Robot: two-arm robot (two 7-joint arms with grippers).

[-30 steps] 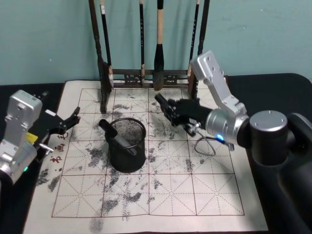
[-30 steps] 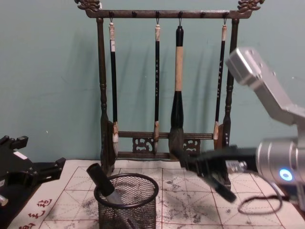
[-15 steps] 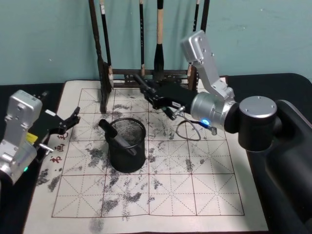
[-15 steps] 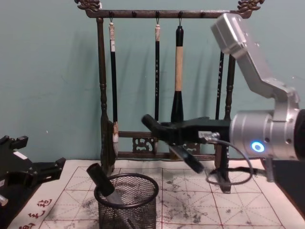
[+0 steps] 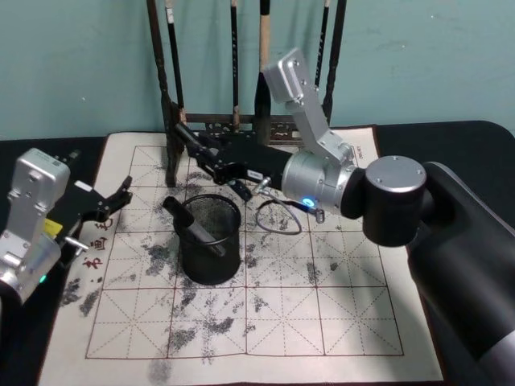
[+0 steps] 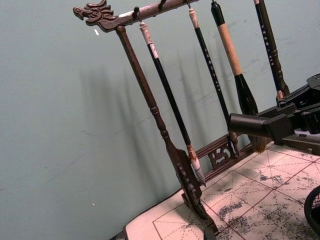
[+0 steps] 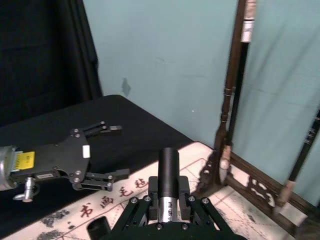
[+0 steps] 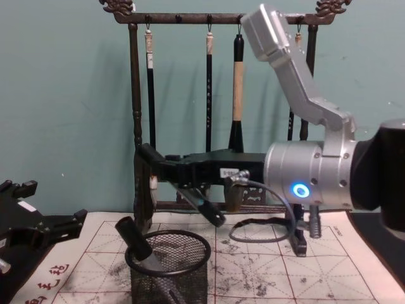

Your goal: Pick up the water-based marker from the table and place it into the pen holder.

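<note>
Mid-air: right tool (image 5: 217, 161) clamped tight on marker (image 7: 169, 170), held at a steep slant, above and just behind holder (image 5: 211, 259), free end by rack (image 8: 134, 95) left post. A black pen (image 5: 191, 223) leans inside holder. Parked at mat (image 5: 322, 305) left edge: left tool (image 5: 121, 195), fingers spread.

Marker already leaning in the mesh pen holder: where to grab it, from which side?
On the leaning marker, take the exposed top end, above the rim of the pen holder; mesh blocks the rest. It tilts toward the robot's left, so probably come from above-left and pull along the tilt. The open left gripper sits that side; the right gripper is shut on a second marker.
</note>
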